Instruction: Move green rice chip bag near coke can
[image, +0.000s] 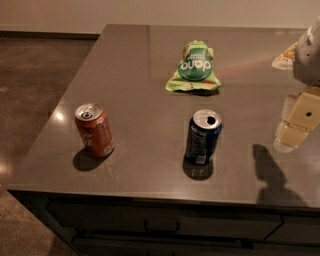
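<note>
The green rice chip bag (193, 68) lies on the dark countertop toward the back middle, with its dark green round panel facing up. The coke can (94, 130), red-orange with a silver top, stands upright at the front left of the counter. My gripper (296, 127) hangs at the right edge of the view, above the counter's right side. It is well to the right of the bag and far from the coke can, and it holds nothing that I can see.
A dark blue can (203, 137) stands upright at the front middle, between the coke can and my gripper. The countertop (135, 80) ends at a front edge with drawers below and at a left edge over the floor. The pale thing at the far right is a finger of my gripper.
</note>
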